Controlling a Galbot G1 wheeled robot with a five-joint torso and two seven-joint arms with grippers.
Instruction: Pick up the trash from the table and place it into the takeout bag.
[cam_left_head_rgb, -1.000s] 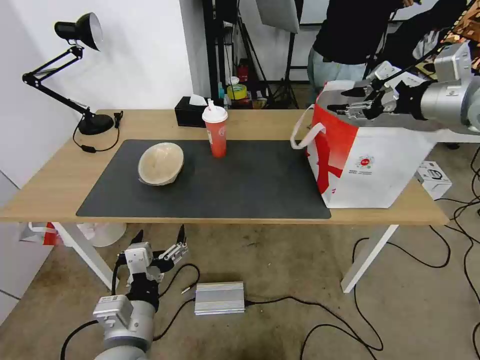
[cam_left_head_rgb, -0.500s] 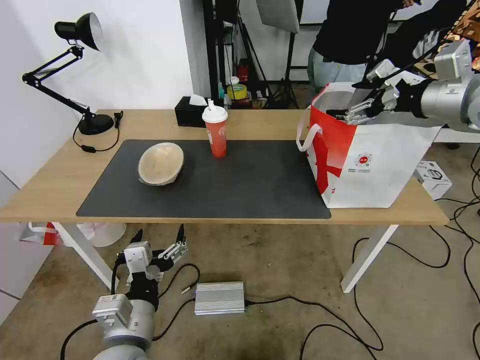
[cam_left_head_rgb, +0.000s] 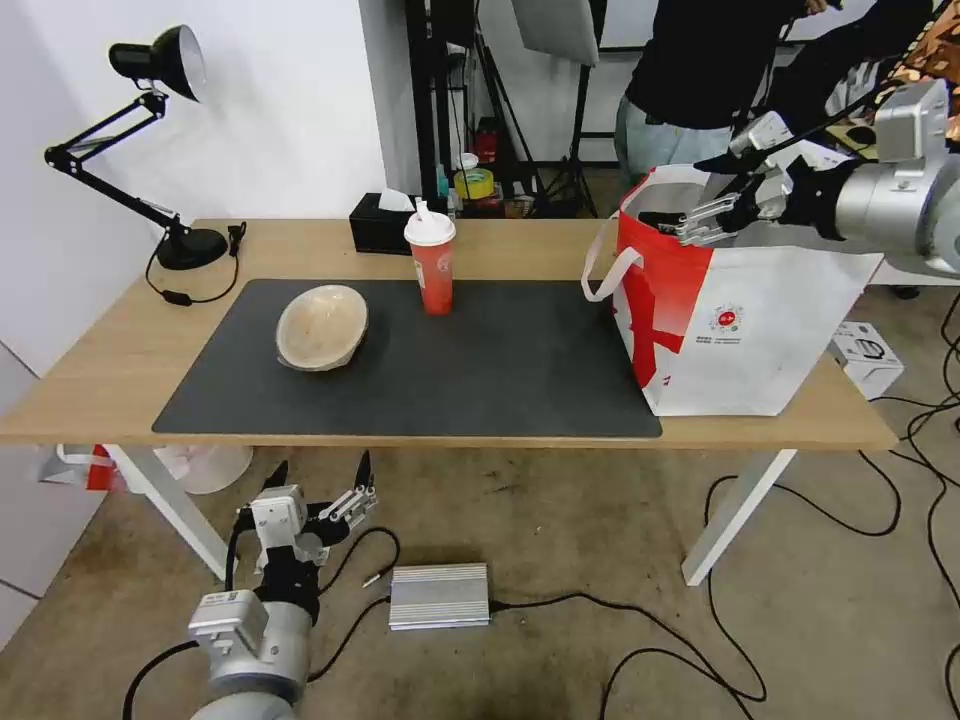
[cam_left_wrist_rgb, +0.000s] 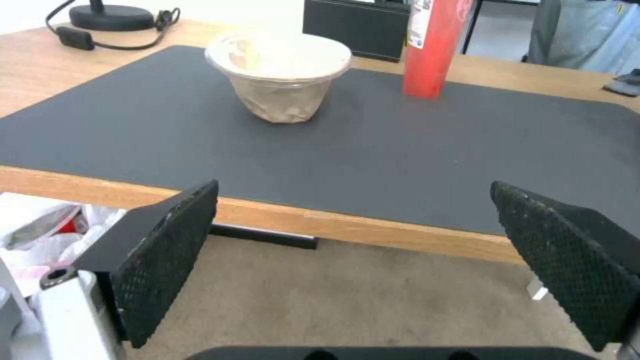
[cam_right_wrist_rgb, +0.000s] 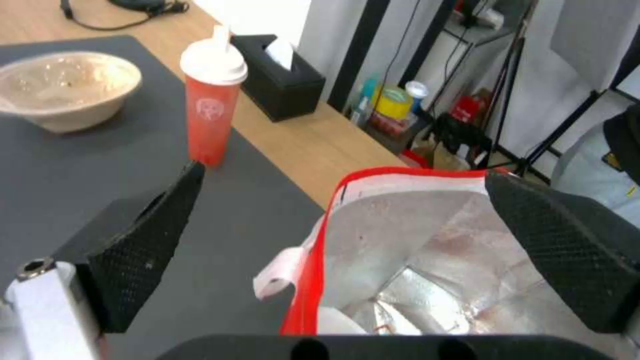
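Right gripper (cam_left_head_rgb: 712, 195) over the takeout bag (cam_left_head_rgb: 740, 330), jaws spread, holding nothing.
We see the beige pulp bowl (cam_left_head_rgb: 321, 327) and red paper cup (cam_left_head_rgb: 431, 258) on the table's (cam_left_head_rgb: 100, 390) dark mat (cam_left_head_rgb: 500, 370), well apart from the bag; only silver foil lining shows inside it. Left gripper (cam_left_head_rgb: 318, 478) parked below the table edge, jaws apart, empty.

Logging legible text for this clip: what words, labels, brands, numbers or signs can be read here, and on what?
No text is legible.
Takeout bag: small round red logo with tiny lines of print under it, too small to read.
Red paper cup: pale round emblem, too blurred to read.
Red paper cup, left wrist view: white label with print, too blurred to read.
Small white box on the floor: black print, too small to read.
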